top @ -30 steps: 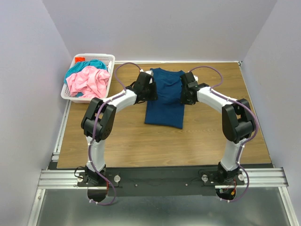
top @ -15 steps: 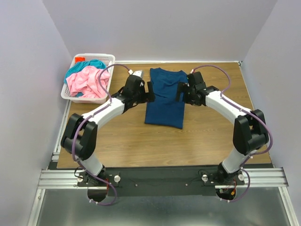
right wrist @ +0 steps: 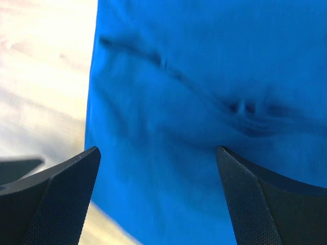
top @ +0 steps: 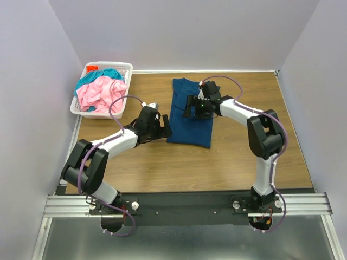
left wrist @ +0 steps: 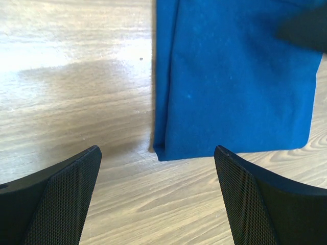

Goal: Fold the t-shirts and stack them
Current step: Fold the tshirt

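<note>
Surroundings: white lattice basket at the far left corner of the wooden table, holding a pink tee heaped on a teal tee, and an orange tee. Nothing lies between the arms and the cloth.

Dark blue tee lies mid-table, folded to a long strip, print not visible.

Left gripper hangs low just left of the strip's near left corner, fingers spread wide, holding nothing. Right gripper reaches leftward over the strip's middle, fingers likewise spread, empty.

Count: four tees, one basket, two arms.
</note>
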Robot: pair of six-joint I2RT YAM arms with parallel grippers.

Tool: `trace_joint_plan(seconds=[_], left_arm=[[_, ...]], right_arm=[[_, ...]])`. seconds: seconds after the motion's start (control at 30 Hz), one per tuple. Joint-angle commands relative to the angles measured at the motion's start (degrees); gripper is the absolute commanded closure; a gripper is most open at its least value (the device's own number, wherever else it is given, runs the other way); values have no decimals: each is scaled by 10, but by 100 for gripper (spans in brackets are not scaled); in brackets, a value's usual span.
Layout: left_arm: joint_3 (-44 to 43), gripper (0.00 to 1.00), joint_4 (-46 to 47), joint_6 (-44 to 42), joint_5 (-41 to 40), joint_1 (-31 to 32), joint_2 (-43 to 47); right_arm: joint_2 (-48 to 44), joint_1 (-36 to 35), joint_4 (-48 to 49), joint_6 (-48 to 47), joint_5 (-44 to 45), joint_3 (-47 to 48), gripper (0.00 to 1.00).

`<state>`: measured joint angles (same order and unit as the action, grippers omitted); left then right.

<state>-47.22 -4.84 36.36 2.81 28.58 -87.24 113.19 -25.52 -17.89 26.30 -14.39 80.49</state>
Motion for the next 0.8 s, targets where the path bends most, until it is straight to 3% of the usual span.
trace_joint_plan(seconds=[0.0, 0.17, 0.37, 0.57, 0.77], left_arm=[[12, 2, 26, 11, 19, 0, 13], [19, 2, 33, 13, 20, 2, 8], [26, 2, 46, 13, 29, 4, 0], [23, 26, 66, 14, 39, 13, -30], [25, 37, 76, 23, 56, 17, -55]], right_arm=[[57, -1, 17, -8, 14, 65, 0], [93, -1, 16, -13, 60, 108, 0], [15, -1, 17, -13, 66, 66, 0], [-123, 0, 18, 36, 131, -78, 0], [-224, 0, 17, 77, 203, -203, 0]])
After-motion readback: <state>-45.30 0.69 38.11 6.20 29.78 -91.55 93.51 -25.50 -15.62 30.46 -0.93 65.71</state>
